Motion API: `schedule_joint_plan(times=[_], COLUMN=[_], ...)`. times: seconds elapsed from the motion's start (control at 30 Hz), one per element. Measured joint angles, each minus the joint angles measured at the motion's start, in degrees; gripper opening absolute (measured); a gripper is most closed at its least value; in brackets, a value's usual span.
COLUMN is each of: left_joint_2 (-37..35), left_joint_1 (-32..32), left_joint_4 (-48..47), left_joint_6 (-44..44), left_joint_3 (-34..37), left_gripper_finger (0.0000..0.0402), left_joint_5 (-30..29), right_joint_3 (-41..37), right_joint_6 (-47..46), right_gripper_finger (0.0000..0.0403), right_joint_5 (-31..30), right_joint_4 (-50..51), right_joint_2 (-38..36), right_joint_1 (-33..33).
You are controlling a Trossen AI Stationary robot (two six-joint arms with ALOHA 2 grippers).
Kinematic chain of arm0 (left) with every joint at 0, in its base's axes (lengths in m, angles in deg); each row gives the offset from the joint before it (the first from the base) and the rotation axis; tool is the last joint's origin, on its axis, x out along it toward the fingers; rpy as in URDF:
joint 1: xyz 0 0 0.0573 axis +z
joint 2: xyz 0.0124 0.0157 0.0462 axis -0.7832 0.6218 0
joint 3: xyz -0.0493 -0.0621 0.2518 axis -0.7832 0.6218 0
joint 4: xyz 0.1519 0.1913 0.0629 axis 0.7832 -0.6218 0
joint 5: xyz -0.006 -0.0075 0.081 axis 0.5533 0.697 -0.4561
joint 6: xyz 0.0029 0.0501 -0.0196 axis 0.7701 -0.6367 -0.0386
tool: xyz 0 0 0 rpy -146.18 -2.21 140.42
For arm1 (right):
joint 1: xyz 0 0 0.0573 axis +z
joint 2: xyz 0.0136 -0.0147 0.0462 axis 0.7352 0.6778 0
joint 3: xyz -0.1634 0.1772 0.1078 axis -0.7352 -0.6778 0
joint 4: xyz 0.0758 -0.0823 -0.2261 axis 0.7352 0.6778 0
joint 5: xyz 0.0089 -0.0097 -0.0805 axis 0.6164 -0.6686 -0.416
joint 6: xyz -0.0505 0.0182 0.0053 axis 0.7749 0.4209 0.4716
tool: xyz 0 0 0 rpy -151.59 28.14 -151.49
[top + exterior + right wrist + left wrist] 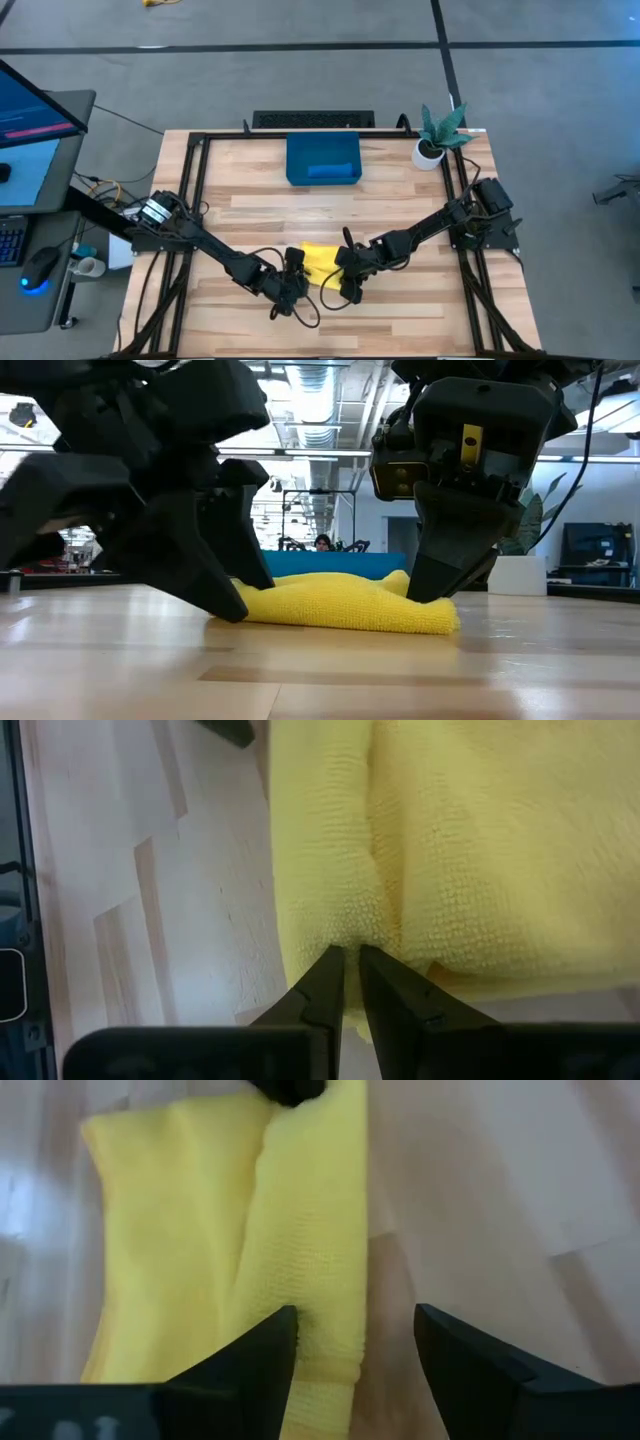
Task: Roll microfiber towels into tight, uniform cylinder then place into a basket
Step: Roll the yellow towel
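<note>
Pinching a fold of the yellow towel (pixel 470 850), the right gripper (pixel 350 965) has its fingers nearly together, with a ridge of cloth caught between the tips. It stands at the towel's right end, tips down on the table (pixel 400 310). Over at the other end, the left gripper (pixel 355 1345) is about half open: one finger (pixel 255 1365) rests on the towel's edge, the other stands on bare wood just beside it, and nothing is held between them. In the low view both grippers, left (pixel 215 575) and right (pixel 450 565), bracket the yellow towel (pixel 345 603), which lies low and loosely bunched, folded on itself rather than a tight cylinder. From above, the towel (pixel 318 259) sits near the table's front edge, between the two grippers. Well apart from it, toward the back of the table, sits the basket (pixel 322 147), with a blue towel (pixel 333 172) lying inside along its near wall. A white pot (pixel 429 153) with a green plant stands near the basket's right.
</note>
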Motion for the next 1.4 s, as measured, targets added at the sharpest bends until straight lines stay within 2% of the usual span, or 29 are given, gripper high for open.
schedule_joint_plan(times=[0.47,0.63,0.9,1.07,1.33,1.4], left_joint_2=[0.1,0.1,0.0,0.0,0.1,0.1], left_joint_1=[0.3,1.1,5.1,6.3,7.5,7.5], left_joint_4=[-3.9,-4.7,-5.8,-5.9,-6.1,-6.1], left_joint_6=[-3.0,-7.3,-7.1,-7.3,-6.5,-4.6], left_joint_3=[-0.8,-0.9,-1.0,-1.0,-0.9,-0.9], left_gripper_finger=[0.0199,0.0199,0.0194,0.0150,0.0023,0.0010], left_joint_5=[-4.8,-4.4,-1.1,-0.7,0.0,0.6], right_joint_3=[0.0,0.0,0.1,0.1,0.1,0.1], right_joint_6=[0.0,0.0,0.0,0.4,1.8,2.0], right_gripper_finger=[0.0065,0.0065,0.0065,0.0065,0.0065,0.0065], right_joint_5=[1.0,1.1,1.5,2.3,3.1,3.1], right_joint_4=[-0.2,-0.2,-0.3,-0.3,-0.4,-0.4], right_joint_2=[0.0,0.0,0.0,0.0,0.0,0.0], right_joint_1=[0.0,0.0,0.0,-0.1,-0.1,-0.1])
